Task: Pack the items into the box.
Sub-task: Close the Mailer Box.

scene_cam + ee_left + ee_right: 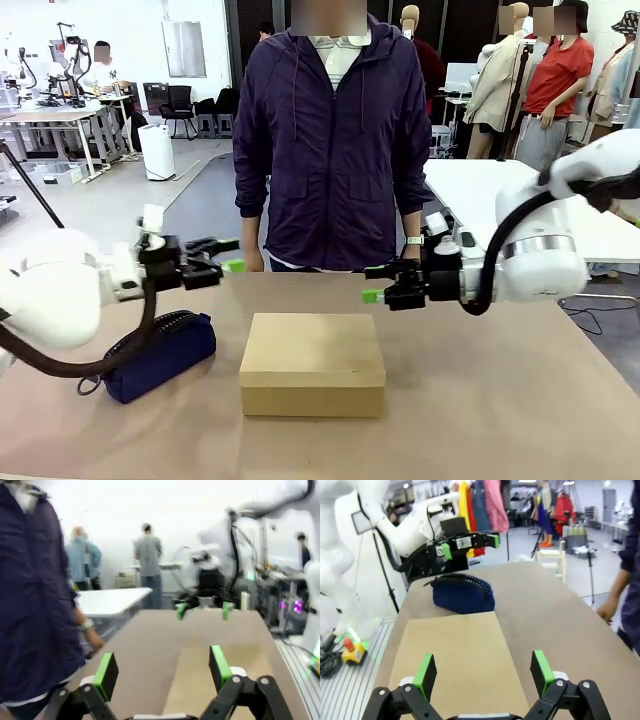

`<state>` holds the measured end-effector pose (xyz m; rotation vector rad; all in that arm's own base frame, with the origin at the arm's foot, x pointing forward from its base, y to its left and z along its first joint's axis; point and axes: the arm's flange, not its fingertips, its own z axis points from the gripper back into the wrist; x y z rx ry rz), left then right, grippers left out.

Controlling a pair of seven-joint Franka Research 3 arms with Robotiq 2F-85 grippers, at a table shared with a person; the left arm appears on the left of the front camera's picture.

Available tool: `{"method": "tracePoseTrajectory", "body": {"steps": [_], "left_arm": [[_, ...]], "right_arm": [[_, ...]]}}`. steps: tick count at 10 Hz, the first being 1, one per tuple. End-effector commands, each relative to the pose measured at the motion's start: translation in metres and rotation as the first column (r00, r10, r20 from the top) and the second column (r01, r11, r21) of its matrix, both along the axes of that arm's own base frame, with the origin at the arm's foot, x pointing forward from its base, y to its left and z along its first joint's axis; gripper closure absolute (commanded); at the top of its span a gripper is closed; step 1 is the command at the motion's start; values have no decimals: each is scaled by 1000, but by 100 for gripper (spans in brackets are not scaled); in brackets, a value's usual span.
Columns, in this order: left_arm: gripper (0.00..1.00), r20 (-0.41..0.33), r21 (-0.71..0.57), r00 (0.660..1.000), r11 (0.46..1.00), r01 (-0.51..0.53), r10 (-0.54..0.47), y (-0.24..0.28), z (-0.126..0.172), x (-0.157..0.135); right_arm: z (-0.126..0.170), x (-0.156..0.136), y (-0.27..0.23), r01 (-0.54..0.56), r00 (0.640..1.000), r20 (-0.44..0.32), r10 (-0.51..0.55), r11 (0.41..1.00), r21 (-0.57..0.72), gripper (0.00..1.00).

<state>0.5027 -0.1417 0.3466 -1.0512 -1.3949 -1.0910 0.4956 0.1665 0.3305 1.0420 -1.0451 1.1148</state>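
Brown worktop (480, 400) carries a shallow tan cardboard box (313, 364) at its middle, flap lid down flat, and a navy zipped pouch (160, 355) just beside it toward the left edge. Left gripper (232, 255) and right gripper (372, 282) hover above the far edge on either side of the box, jaws spread and holding nothing. A person in a dark jacket (330, 140) stands behind the far edge. No pen-like tool or stapler lies on the worktop, but packing looks unfinished, with the pouch still outside. Next move seems to need both arms to come down, jaws open, to take hold of the box from either side.
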Motion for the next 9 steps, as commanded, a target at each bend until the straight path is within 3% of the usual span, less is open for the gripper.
{"method": "tracePoseTrajectory", "body": {"steps": [1,2,4,6,9], "left_arm": [[4,86,143,987,982,120,-134,-6,-9,8],[4,64,214,975,958,193,-210,-19,-18,7],[4,4,316,958,910,270,-286,-35,-38,5],[4,-51,395,942,859,325,-333,-47,-53,1],[4,-90,409,933,841,354,-349,-56,-62,4]], "right_arm": [[-9,11,7,-66,992,97,74,995,-78,0],[-19,10,16,-119,989,75,129,985,-125,0],[-38,4,27,-127,983,92,160,950,-286,0],[-49,1,29,-138,982,72,175,923,-359,0],[-44,7,24,-142,985,49,167,932,-332,0]]}}
